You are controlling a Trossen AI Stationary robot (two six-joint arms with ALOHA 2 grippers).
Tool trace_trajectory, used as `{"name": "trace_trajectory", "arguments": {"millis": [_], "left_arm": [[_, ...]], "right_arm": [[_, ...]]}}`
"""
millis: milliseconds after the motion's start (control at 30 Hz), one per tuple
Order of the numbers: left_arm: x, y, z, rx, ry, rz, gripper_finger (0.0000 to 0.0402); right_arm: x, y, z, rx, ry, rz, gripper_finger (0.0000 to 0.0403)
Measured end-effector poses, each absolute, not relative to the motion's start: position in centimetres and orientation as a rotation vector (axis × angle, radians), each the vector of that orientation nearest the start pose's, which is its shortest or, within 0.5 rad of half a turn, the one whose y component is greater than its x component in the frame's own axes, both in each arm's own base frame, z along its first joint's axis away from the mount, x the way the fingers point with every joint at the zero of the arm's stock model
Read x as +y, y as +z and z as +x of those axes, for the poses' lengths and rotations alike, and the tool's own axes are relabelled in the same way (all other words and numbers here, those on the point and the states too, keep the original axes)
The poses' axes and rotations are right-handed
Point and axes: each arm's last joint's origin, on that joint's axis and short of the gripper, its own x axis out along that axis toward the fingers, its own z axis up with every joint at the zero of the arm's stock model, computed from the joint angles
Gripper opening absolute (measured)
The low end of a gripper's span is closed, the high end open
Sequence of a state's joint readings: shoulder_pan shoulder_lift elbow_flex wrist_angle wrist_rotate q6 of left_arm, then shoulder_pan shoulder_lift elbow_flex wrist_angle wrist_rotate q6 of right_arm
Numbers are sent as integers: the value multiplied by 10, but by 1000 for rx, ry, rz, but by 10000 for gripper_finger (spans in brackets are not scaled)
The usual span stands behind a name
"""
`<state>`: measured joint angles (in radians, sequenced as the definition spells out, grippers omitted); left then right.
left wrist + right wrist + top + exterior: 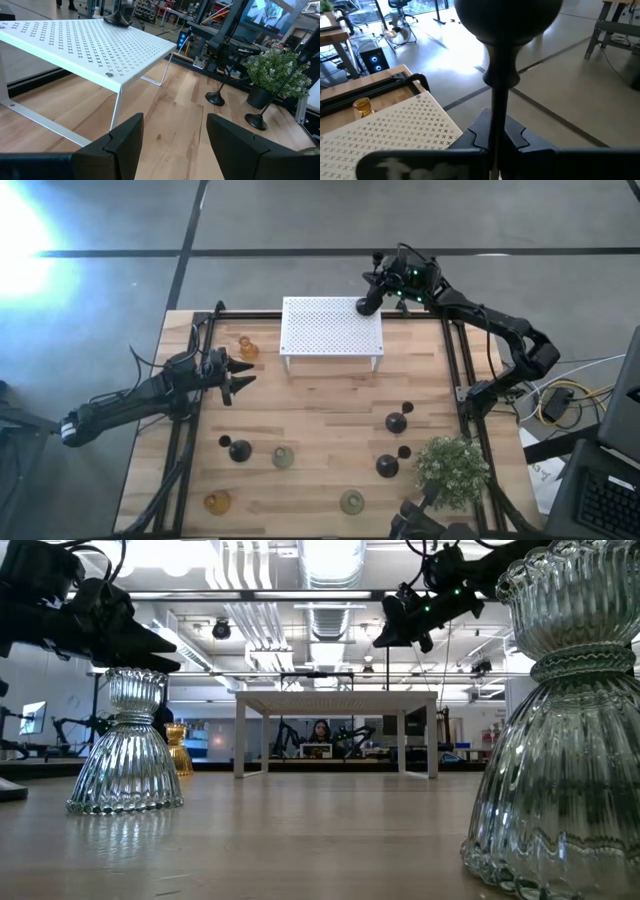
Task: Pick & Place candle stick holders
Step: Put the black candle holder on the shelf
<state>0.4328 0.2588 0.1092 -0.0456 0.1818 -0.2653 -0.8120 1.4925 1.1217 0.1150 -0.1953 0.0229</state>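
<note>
Candle stick holders are the job, and one black holder is pinched by its thin stem in the right gripper, whose jaws are closed on it over the rack's far right corner. From those jaws the white perforated rack lies just below and spreads away toward the left arm; it is the only thing here that could receive holders, and its top looks bare apart from the piece being carried.

Ahead of the left gripper, whose jaws stand open with nothing between them, the rack's near edge is close, and an amber glass holder sits just beside those jaws on the wood. Well apart from both grippers are the rest: two black holders near the bushy plant, one black holder by the left rail, two pale green glass holders and a second amber one.

Handling, as I judge it: the black ones are rigid, light and bottom-weighted, so a grip on the stem suits them, though a slim stem may pivot between the pads. The ribbed glass ones are heavier, slick and breakable; the narrow waist looks the safest hold.
</note>
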Motion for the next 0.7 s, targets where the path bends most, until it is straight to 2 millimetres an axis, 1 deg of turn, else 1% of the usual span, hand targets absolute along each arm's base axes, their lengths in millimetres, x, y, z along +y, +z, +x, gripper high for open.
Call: {"name": "trace_trajectory", "arguments": {"millis": [400,700], "left_arm": [[42,175,102,153,274,-322,222],[42,175,102,153,274,-323,222]], "right_arm": [[-244,304,239,226,-616,150,8],[-244,304,239,221,-616,147,8]]}}
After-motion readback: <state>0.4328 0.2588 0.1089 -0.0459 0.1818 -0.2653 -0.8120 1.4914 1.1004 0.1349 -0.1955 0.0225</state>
